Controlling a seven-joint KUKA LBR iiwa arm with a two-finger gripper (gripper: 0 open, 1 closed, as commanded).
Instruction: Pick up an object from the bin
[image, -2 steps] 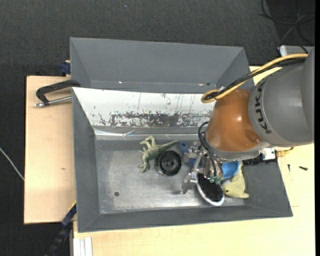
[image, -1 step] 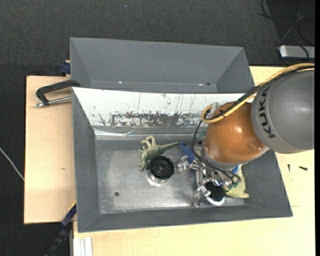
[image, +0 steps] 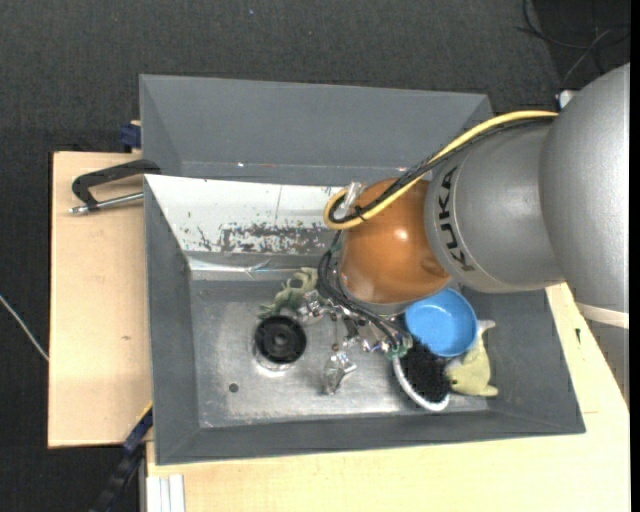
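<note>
my gripper is low in the grey bin, close over the bare metal floor, about the middle of the bin and a little toward the wall that lies lowest in the camera view. my orange cover and the tangle of wires under it hang right above the gripper and hide most of it. so i cannot tell whether it is wide or narrow, nor whether it grips anything. what shows of its tip is a small bright metal piece just above the floor, and whether it touches the floor i cannot tell.

the thing nearest to it is a black round thing, like a knob or a cap, lying flat on the floor just to the left of my gripper and apart from it. behind that, near the far wall, lies a small pale green crumpled thing, partly under the edge of my cover.

to the right of my gripper there is a small heap in the bin's right part. a blue bowl is tilted with its hollow facing up, and just below it lies a black brush with a white rim, near my gripper's right side. a pale yellow soft thing is against the brush on its far right.

my yellow cable runs from my grey arm down to the top of the orange cover.
</note>
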